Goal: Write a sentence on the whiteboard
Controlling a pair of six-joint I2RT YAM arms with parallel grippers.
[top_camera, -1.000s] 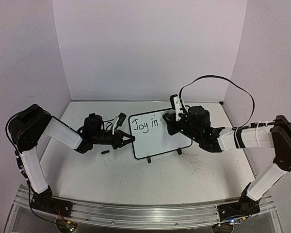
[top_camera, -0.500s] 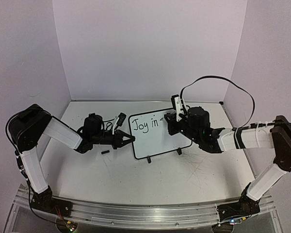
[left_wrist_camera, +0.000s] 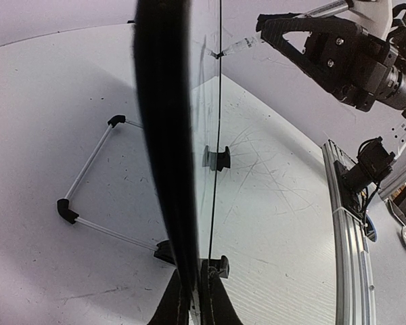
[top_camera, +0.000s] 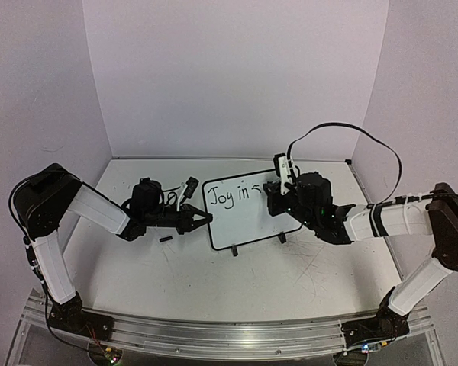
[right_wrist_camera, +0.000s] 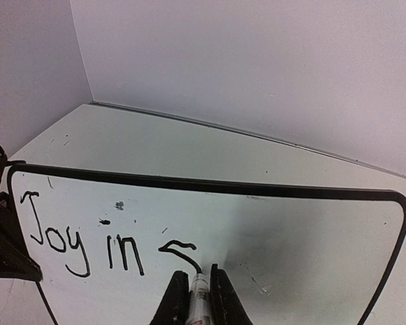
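The scratched matte worktop [top_camera: 290,274] carries the glossy whiteboard [top_camera: 248,225], black-framed, round-cornered, standing centrally on small feet. Left jaws pinch its left edge; right jaws pinch a slim white marker [right_wrist_camera: 198,298], tip on the board. The sentence [right_wrist_camera: 88,247] reads "Joy in" plus a curl, perhaps an s.

Pretty soft, even lighting in the top view, no hard hotspots; everything's got a slight lavender tint. Left wrist view is heavy fisheye; the whiteboard [left_wrist_camera: 164,135] edge sits right at the lens as a fat, dark, blurry band; soft grey shadow on the table [left_wrist_camera: 47,135] behind it. In the right wrist view the whiteboard's face is sharp; dull grey sheen over its right half; frame bowed by the lens.
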